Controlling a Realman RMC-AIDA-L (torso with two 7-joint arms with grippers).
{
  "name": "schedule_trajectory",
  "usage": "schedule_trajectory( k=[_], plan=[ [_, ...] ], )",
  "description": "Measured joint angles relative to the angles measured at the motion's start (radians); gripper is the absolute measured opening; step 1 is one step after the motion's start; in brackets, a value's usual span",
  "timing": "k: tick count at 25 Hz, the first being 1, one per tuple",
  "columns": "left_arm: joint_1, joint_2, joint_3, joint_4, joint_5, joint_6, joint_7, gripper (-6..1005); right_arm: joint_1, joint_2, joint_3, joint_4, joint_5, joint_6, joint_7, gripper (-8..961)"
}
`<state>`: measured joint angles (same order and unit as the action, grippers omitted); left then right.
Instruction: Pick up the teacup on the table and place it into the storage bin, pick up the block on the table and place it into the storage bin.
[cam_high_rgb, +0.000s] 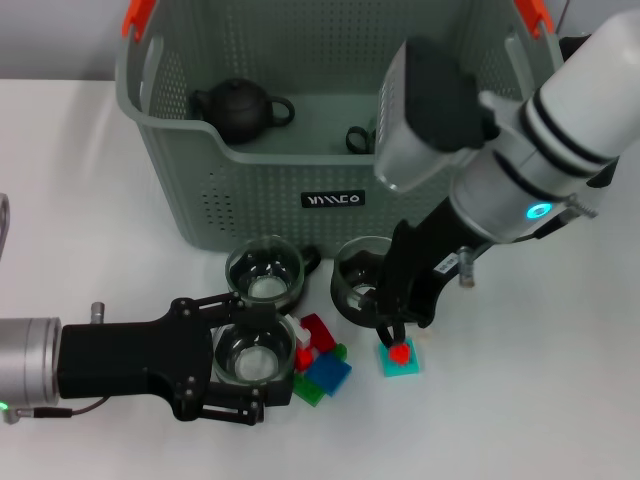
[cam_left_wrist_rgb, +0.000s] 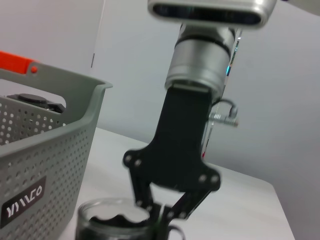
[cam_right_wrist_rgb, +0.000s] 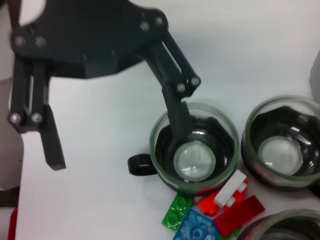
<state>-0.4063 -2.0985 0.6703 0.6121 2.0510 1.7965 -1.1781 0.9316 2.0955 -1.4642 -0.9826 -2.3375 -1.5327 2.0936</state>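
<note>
Three glass teacups stand in front of the storage bin (cam_high_rgb: 250, 205). My left gripper (cam_high_rgb: 266, 366) is open around the nearest teacup (cam_high_rgb: 253, 356). In the right wrist view one finger (cam_right_wrist_rgb: 177, 117) of it lies over that teacup (cam_right_wrist_rgb: 192, 150) and the other finger (cam_right_wrist_rgb: 51, 142) stands well clear of the cup. My right gripper (cam_high_rgb: 399, 336) is closed on the wall of the glass teacup next to a teal block (cam_high_rgb: 400, 358) with a red top, resting on the table. The left wrist view shows the right gripper (cam_left_wrist_rgb: 161, 216) narrowed to a V.
Two more teacups (cam_high_rgb: 265, 272) (cam_high_rgb: 360, 275) stand close to the bin's front wall. A loose heap of red, white, green and blue blocks (cam_high_rgb: 322, 362) lies between the grippers. Inside the bin sit a black teapot (cam_high_rgb: 240, 108) and a small dark item (cam_high_rgb: 358, 138).
</note>
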Motion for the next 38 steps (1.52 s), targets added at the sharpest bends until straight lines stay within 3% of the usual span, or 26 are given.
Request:
schedule_trajectory(
  k=[8,14,18,21,25,35,38],
  plan=[
    [0.000,0.000,0.000,0.000,-0.002,0.000,0.000,873,0.000,0.000,0.154,-0.130,0.005,-0.178,-0.006,57],
    [0.000,0.000,-0.002,0.001,-0.003,0.000,0.000,873,0.039,-0.005,0.345,-0.236,0.074,-0.323,-0.015,57],
    [-0.007,0.002,-0.002,0.002,-0.004,0.002,0.000,872,0.063,-0.012,0.460,-0.295,0.121,-0.346,-0.019,57],
    [-0.013,0.004,-0.001,0.002,-0.005,0.007,0.000,872,0.074,-0.021,0.511,-0.303,0.126,-0.297,-0.027,57],
    [-0.018,0.006,-0.002,0.002,-0.005,0.013,0.000,872,0.069,-0.034,0.525,-0.277,0.117,-0.133,-0.033,57],
    [-0.016,0.008,-0.002,0.003,-0.003,0.014,0.012,871,0.116,-0.115,0.522,0.145,0.049,0.300,0.026,56],
    [-0.016,0.008,-0.001,0.003,-0.002,0.014,0.012,870,0.133,-0.124,0.518,0.219,0.026,0.352,0.030,56]
  ],
)
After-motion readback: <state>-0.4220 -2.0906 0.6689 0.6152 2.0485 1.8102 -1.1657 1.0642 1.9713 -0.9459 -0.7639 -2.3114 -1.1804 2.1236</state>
